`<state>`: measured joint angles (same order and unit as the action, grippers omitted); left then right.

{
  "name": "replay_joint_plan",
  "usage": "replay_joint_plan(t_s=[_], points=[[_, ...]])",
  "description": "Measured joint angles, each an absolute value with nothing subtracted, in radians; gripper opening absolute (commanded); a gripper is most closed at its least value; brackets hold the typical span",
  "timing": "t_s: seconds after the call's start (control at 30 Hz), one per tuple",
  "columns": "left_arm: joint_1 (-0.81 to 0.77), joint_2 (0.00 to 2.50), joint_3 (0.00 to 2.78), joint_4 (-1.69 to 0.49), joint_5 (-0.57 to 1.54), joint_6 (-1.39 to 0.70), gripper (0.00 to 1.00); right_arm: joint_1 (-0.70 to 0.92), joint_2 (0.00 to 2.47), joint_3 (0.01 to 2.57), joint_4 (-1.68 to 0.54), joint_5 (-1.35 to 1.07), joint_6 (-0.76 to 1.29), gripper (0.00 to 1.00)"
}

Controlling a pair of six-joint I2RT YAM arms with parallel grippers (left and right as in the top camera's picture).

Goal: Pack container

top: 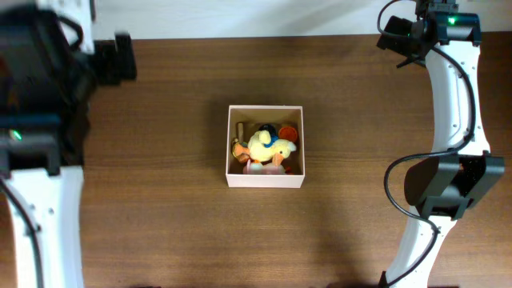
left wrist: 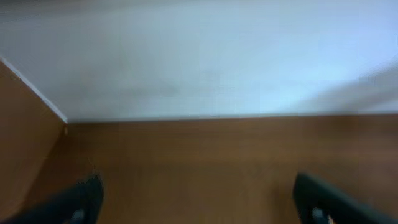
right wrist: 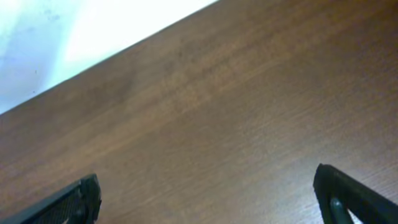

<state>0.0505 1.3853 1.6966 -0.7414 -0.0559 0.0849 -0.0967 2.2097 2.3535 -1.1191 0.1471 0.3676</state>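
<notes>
The container point(top: 265, 181), a square white box with a tan inside, sits at the middle of the table in the overhead view. It holds a yellow plush duck point(top: 264, 145) and several other small toys, among them an orange piece point(top: 289, 129). My left gripper point(left wrist: 199, 202) is open and empty over bare wood at the far left back of the table. My right gripper point(right wrist: 208, 196) is open and empty over bare wood at the far right back. Neither wrist view shows the container.
The brown wooden table point(top: 160, 200) meets a white wall along its back edge point(left wrist: 217, 116). My two arms stand at the left point(top: 32, 160) and right point(top: 448, 184) sides, well away from the box.
</notes>
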Motion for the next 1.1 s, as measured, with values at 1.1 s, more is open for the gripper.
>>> replay_joint_plan(t_s=[1.1], points=[[0.059,0.227,0.129,-0.006,-0.056,0.085,0.99,-0.097,2.21,2.354,-1.119,0.147,0.368,0.99]])
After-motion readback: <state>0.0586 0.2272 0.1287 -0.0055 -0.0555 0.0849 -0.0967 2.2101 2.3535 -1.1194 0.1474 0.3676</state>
